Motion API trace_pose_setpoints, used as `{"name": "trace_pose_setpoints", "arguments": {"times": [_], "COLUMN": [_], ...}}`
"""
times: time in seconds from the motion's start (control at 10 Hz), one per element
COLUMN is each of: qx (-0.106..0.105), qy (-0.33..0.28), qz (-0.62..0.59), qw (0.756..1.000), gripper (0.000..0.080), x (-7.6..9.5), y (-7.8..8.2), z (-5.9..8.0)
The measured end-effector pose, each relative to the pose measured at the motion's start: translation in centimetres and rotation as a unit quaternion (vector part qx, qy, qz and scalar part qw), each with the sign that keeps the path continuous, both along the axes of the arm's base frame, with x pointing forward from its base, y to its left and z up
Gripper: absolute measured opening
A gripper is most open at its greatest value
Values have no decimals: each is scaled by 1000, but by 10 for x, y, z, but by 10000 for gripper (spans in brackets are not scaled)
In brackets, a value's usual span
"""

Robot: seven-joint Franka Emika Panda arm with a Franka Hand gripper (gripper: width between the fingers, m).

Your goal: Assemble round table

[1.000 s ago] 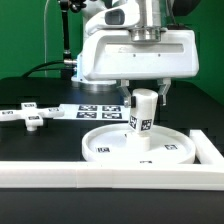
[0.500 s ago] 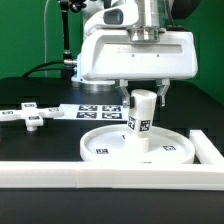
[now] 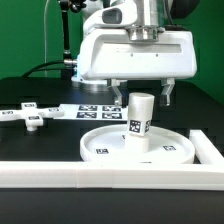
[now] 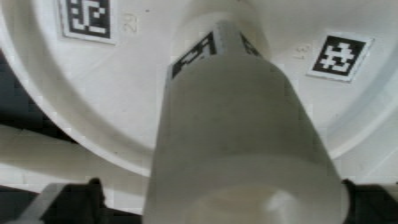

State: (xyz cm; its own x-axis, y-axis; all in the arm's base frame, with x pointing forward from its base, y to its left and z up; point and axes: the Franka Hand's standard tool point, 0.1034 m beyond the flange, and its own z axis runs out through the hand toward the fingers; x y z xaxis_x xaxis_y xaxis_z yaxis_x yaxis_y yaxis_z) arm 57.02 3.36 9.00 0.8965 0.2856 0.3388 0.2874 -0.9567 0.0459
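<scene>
So the gripper (image 3: 145, 97) has just let go and spread wide, holding nothing; the leg (image 3: 141, 118) stands upright by itself in the middle of the round disc (image 3: 100, 148); that step looks done to me, cross base (image 3: 25, 114) probably next.

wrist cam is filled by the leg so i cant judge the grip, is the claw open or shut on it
observer: the claw is open, with a gap to the leg on both sides
operator: is the leg upright
observer: yes, it stands upright near the middle of the round tabletop disc
operator: wheres the remaining part
observer: the cross-shaped base lies flat on the table at the exterior view's left, apart from the disc
</scene>
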Motion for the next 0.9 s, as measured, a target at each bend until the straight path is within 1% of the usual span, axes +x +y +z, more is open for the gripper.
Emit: {"name": "trace_pose_setpoints", "arguments": {"times": [0.1, 0.4, 0.5, 0.7, 0.8, 0.9], "qx": [0, 2, 3, 4, 4, 8], "qy": [1, 16, 20, 28, 34, 73], "qz": [-1, -4, -4, -3, -3, -1], "qw": [1000, 1000, 1000, 1000, 999, 997], "gripper": [648, 648, 648, 648, 648, 648], "x": [1, 5, 3, 2, 1, -3], "y": [-1, -8, -7, -6, -5, -1], "z": [4, 27, 23, 22, 19, 13]}}
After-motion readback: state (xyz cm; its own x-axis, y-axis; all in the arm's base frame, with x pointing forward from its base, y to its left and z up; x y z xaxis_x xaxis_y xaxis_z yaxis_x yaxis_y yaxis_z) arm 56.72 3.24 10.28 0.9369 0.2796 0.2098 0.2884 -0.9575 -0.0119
